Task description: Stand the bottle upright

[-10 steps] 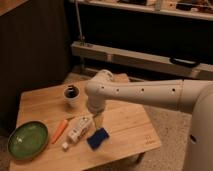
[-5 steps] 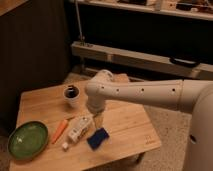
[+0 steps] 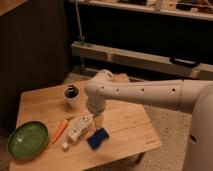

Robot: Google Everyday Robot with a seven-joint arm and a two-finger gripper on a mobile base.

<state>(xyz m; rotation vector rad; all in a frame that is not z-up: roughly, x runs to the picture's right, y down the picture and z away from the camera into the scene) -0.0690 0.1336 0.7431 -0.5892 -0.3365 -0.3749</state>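
Bottle lying flat, gripper just off its far-right end

The bottle (image 3: 80, 129) lies on its side on the wooden desk (image 3: 130, 122). Its long axis runs diagonally, with the white cap pointing near-left and the base far-right. It sits between the orange carrot (image 3: 60, 130) on its left and the blue sponge (image 3: 97, 138) on its right. The gripper (image 3: 97, 119), spread wide and holding nothing, hangs just right of the bottle's base end, so the reach would probably go a little left and down, with the jaws set across that diagonal.
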